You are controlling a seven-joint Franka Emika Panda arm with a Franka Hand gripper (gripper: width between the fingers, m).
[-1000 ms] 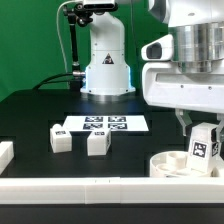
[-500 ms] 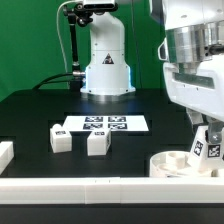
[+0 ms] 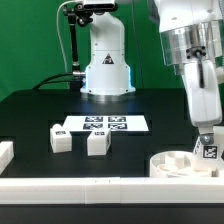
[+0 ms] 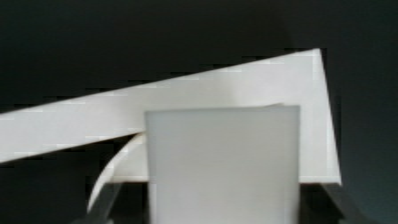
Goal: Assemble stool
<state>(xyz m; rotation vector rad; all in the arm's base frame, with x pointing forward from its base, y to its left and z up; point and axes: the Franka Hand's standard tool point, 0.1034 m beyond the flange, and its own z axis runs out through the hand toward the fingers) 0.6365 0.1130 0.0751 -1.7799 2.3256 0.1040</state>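
Note:
My gripper (image 3: 207,144) is at the exterior view's right, tilted, and shut on a white blocky stool leg (image 3: 211,153) with a black-and-white tag. The leg sits low over the right part of the round white seat (image 3: 178,162); I cannot tell if they touch. In the wrist view the leg (image 4: 222,155) fills the space between my dark fingers (image 4: 111,203), with a curved seat edge (image 4: 112,168) beside it. Two more legs (image 3: 60,138) (image 3: 97,144) lie loose on the black table, left of centre.
The marker board (image 3: 101,125) lies flat behind the two loose legs. A long white border rail (image 3: 90,187) runs along the table front, and a short white piece (image 3: 5,153) sits at the left edge. The arm's base (image 3: 106,60) stands at the back.
The gripper has tilted and turned with the leg, keeping it low over the right side of the seat. The two loose legs have not moved.

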